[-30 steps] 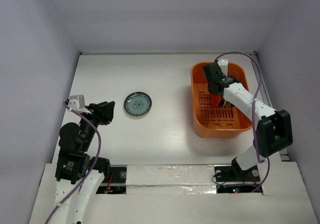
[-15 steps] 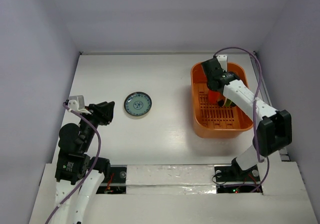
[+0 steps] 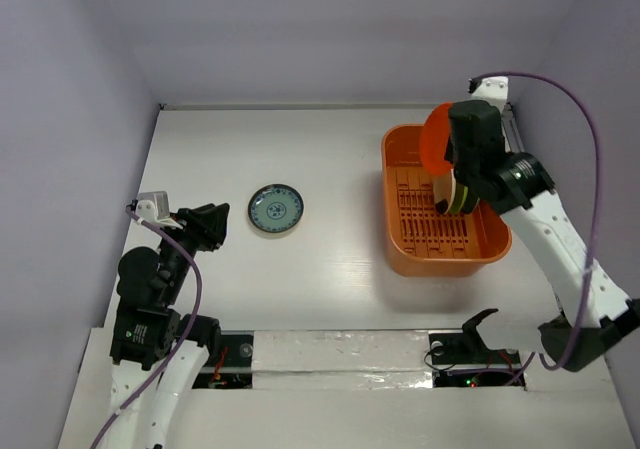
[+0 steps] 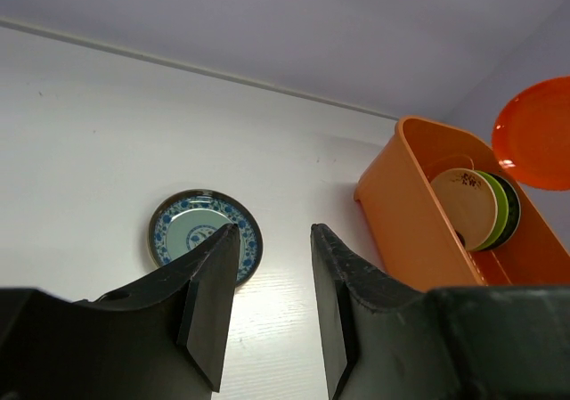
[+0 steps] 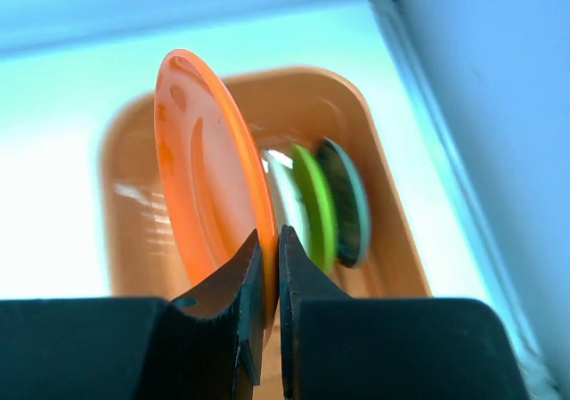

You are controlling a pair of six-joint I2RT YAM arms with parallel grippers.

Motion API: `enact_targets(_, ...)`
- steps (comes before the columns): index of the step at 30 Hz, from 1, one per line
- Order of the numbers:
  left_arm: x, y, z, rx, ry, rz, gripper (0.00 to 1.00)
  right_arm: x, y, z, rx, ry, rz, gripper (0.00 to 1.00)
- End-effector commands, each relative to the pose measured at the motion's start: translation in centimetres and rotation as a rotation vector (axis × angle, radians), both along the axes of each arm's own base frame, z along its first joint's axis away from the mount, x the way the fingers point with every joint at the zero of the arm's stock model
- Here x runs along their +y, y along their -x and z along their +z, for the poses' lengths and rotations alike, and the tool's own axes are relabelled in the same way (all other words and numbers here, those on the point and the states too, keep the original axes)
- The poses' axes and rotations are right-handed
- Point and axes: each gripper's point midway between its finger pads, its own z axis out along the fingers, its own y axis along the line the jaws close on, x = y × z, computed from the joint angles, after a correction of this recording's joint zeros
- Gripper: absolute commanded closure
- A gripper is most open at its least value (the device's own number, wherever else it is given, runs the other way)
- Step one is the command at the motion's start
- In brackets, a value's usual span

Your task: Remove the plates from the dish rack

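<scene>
The orange dish rack (image 3: 402, 239) stands at the right of the table. My right gripper (image 5: 270, 248) is shut on the rim of an orange-red plate (image 5: 209, 177) and holds it on edge, lifted above the rack's far end; the plate also shows in the top view (image 3: 436, 137). Cream (image 4: 463, 206), yellow-green (image 5: 313, 204) and dark (image 5: 349, 200) plates stand on edge in the rack. The blue-white patterned plate (image 3: 275, 209) lies flat on the table to the left. My left gripper (image 4: 272, 240) is open and empty, just left of that plate.
The rack's walls (image 4: 405, 222) stand taller than the plates' lower halves. White walls close the table at the back and both sides. The right arm's purple cable (image 3: 590, 169) loops by the right wall.
My right gripper has risen out of the rack with the orange-red plate in it, up and toward the far right. The left arm has not moved.
</scene>
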Motion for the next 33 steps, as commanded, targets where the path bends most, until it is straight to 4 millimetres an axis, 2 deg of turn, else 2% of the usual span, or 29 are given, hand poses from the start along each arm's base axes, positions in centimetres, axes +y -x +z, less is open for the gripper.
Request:
enact_targets(1,-0.3,-0.1,1.0,-0.046,0.007,-0.014,0.65,2.8,1.2,4.9,-0.157,-0.134,0.124,1.0)
enact_targets(5,-0.3,-0.3,0.8,-0.032,0.005,-0.015,0.65,10.4,0.6,6.5,-0.255,-0.338,0.385,1.0)
enact_targets(7,-0.3,-0.3,0.8,-0.032,0.006,-0.012,0.65,14.0,-0.3,4.7,-0.223,-0.405,0.468,1.0)
enact_targets(8,-0.3,-0.3,0.7,-0.029,0.006,-0.011,0.65,16.6,-0.4,5.0,-0.234,-0.462,0.547,1.0)
enact_targets(9,-0.2,-0.3,0.7,-0.029,0.004,-0.008,0.65,18.8,-1.4,3.0,-0.188,-0.478,0.579,1.0)
enact_targets(11,-0.2,-0.3,0.7,-0.027,0.005,-0.009,0.65,22.6,-1.9,2.4,-0.172,-0.567,0.658,1.0)
enact_targets(12,-0.3,-0.4,0.7,-0.027,0.005,-0.009,0.65,24.4,-2.0,1.6,-0.151,-0.593,0.689,1.0)
enact_targets(13,-0.3,-0.4,0.7,-0.026,0.005,-0.009,0.65,26.4,-2.8,-0.6,-0.1,-0.624,0.695,1.0)
enact_targets(14,-0.2,-0.3,0.7,-0.028,0.004,-0.006,0.65,28.1,-3.0,-0.7,-0.101,-0.661,0.735,1.0)
enact_targets(15,-0.2,-0.3,0.7,-0.027,0.005,-0.008,0.65,29.6,-2.9,-1.6,-0.082,-0.682,0.751,1.0)
enact_targets(16,-0.2,-0.3,0.7,-0.026,0.005,-0.008,0.65,31.3,-3.6,-3.8,-0.034,-0.705,0.743,1.0)
enact_targets(17,-0.2,-0.3,0.7,-0.028,0.004,-0.008,0.65,32.4,-4.0,-4.5,-0.02,-0.723,0.755,1.0)
enact_targets(19,-0.2,-0.3,0.6,-0.026,0.005,-0.008,0.64,35.0,-3.7,-6.7,0.04,-0.748,0.768,1.0)
enact_targets(20,-0.2,-0.3,0.7,-0.029,0.006,-0.008,0.64,36.1,-4.5,-9.0,0.082,-0.745,0.762,1.0)
enact_targets(23,-0.2,-0.3,0.7,-0.03,0.006,-0.008,0.64,38.3,-4.2,-12.3,0.154,-0.757,0.76,1.0)
enact_targets(24,-0.2,-0.3,0.7,-0.029,0.004,-0.006,0.64,38.7,-4.4,-14.3,0.185,-0.753,0.748,0.99)
enact_targets(30,-0.2,-0.2,0.8,-0.033,0.006,-0.009,0.64,38.7,-4.4,-20.1,0.262,-0.758,0.682,0.93)
enact_targets(33,-0.2,-0.3,0.7,-0.031,0.004,-0.008,0.63,38.5,-4.3,-21.7,0.289,-0.757,0.655,0.88)
